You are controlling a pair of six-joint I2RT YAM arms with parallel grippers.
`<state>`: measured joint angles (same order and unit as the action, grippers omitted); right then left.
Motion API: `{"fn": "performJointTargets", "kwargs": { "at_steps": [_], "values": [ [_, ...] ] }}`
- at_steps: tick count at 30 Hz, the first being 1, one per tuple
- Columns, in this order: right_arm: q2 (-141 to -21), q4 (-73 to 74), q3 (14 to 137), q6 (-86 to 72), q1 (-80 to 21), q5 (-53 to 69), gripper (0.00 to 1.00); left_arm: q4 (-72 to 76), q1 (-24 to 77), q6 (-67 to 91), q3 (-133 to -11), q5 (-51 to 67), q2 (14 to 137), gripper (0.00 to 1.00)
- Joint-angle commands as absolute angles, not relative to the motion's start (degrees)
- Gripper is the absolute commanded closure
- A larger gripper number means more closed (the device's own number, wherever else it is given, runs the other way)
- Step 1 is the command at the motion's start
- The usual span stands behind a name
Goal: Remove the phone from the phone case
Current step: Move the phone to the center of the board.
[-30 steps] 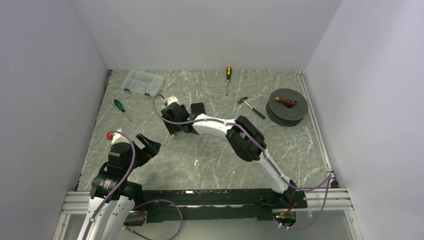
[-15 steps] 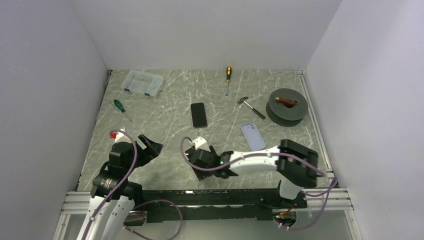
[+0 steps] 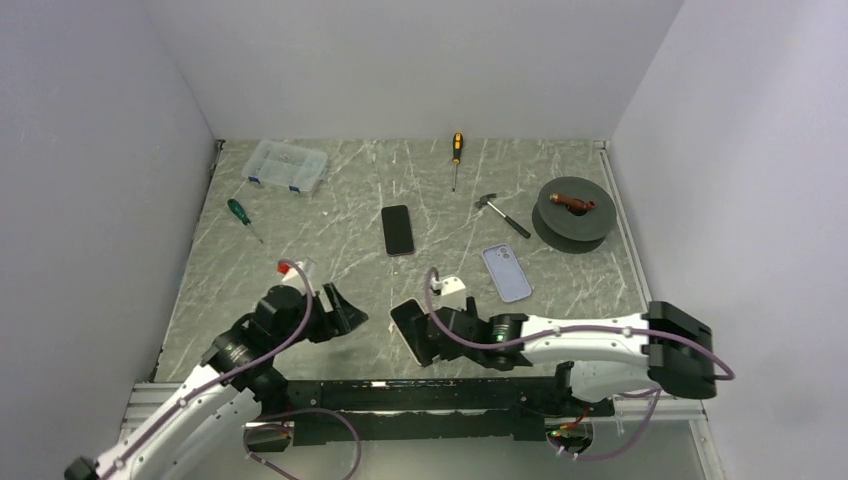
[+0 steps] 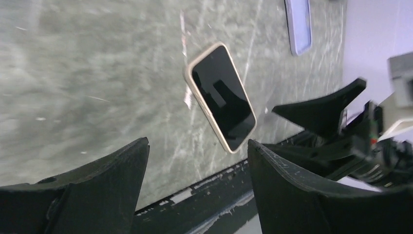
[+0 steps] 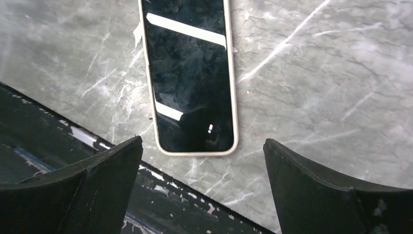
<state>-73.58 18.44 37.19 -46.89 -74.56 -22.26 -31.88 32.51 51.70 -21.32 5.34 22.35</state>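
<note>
A: Where on the desk (image 3: 330, 250) does the phone (image 3: 405, 325) lie?
B: Low centre of the top view, screen up, between the left pincer (image 4: 197, 146) and the right pincer (image 5: 202, 142), likely so each can reach an edge.
A: Their fingers?
B: Both spread, holding nothing. The cream case (image 5: 195, 153) is on the phone.

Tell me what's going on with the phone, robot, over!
Jaws open, empty: left gripper, right gripper. Between them the cased phone, lying flat, case on. Nothing blocking it.
</note>
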Motion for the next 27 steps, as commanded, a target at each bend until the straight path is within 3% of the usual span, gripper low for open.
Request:
{"fn": "performJointTargets", "kwargs": {
  "at_steps": [1, 6, 12, 27],
  "values": [
    [-64.2, 18.0, 32.4, -50.0, -74.6, -26.3, 0.03, -20.6, 43.5, 58.9, -20.0, -1.0, 30.3, 0.22],
    [-54.9, 12.0, 23.7, -53.4, -74.4, -26.6, 0.06, -13.8, 55.6, 62.4, -23.7, -8.0, 46.4, 0.24],
    [-48.7, 5.8, 17.4, -55.7, -72.3, -22.9, 0.08, -9.9, 56.9, 66.1, -24.3, -9.3, 55.5, 0.27],
    [-61.1, -2.0, 16.4, -53.4, -63.8, -14.9, 0.24, 1.3, 56.9, 62.7, -28.0, -3.9, 73.0, 0.32]
  ]
}}
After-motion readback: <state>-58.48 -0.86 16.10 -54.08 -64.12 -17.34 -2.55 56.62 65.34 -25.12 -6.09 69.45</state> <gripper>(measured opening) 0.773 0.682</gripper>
